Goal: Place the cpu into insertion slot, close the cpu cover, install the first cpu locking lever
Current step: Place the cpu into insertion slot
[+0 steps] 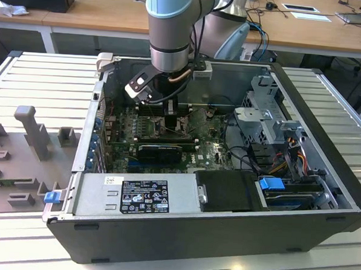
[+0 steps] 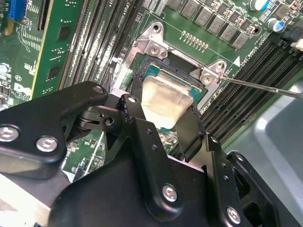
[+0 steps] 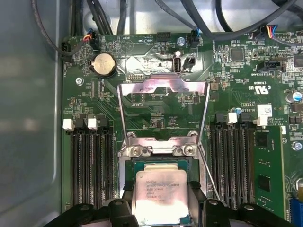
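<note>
The cpu (image 3: pixel 160 196) is pinched on 2 opposite edges by the tool (image 2: pixel 162 113), directly at the insertion slot (image 3: pixel 191 165); whether it is fully seated cannot be told. The cpu cover (image 3: pixel 163 85) is swung open away from the slot, and the thin lever rod (image 2: pixel 265 87) stands unlatched. The chip is best kept level, squared with the socket frame, and set down without sideways pressure.

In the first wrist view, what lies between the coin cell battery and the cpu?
The open cpu cover: its silvery frame lies swung back over the motherboard between coin cell battery and cpu, as the first wrist view shows.
</note>
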